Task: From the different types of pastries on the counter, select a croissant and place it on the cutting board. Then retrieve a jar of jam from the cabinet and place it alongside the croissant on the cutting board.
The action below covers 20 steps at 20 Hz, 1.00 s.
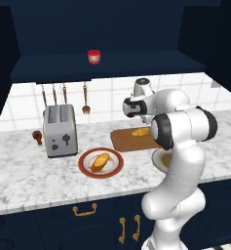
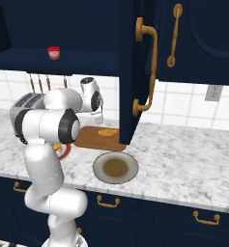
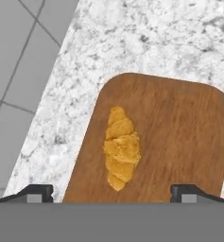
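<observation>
The croissant (image 3: 121, 148) lies on the back right part of the wooden cutting board (image 3: 179, 137), free of any grip. My gripper (image 3: 112, 193) hangs open above it, one fingertip to each side. From the base, the croissant (image 1: 141, 132) rests on the cutting board (image 1: 126, 140) just below the gripper (image 1: 144, 117). The jar of jam (image 1: 93, 56), red-lidded, stands on the open shelf of the navy cabinet (image 1: 107, 66), well above and left of the hand. The paler long pastry (image 1: 100, 161) sits on a red-rimmed plate (image 1: 85, 168) on the marble counter (image 1: 39, 176).
A silver toaster (image 1: 60, 129) stands left of the board, with utensils hanging on the tiled wall behind it. A grey plate (image 2: 115, 167) lies in front of the board. The open cabinet door (image 2: 135, 72) juts out just right of the hand.
</observation>
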{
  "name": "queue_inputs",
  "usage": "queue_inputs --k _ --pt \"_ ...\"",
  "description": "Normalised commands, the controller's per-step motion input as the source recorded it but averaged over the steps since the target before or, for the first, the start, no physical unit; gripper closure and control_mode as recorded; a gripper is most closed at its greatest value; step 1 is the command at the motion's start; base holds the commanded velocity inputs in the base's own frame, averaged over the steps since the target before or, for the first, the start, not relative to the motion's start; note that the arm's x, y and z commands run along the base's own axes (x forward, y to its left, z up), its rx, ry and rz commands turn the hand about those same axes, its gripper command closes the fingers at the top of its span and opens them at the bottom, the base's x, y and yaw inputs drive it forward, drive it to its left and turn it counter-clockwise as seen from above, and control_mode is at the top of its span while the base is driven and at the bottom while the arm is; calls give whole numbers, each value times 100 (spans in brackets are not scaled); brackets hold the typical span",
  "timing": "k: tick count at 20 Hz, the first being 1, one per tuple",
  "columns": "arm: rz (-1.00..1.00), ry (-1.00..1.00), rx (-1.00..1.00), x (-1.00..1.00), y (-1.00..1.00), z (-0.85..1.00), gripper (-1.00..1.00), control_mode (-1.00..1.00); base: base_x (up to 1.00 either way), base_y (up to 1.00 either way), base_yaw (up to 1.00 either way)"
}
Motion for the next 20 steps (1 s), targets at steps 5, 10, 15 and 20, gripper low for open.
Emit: queue_inputs --k 5,10,15,20 --pt "15 -25 -18 -85 29 -4 -100 -100 0 0 0" --pt "23 -17 -20 -53 29 -5 -100 -100 0 0 0" --pt "41 -16 -26 -5 45 16 -100 -100 0 0 0" --pt "45 -20 -27 0 42 38 -100 -100 0 0 0"
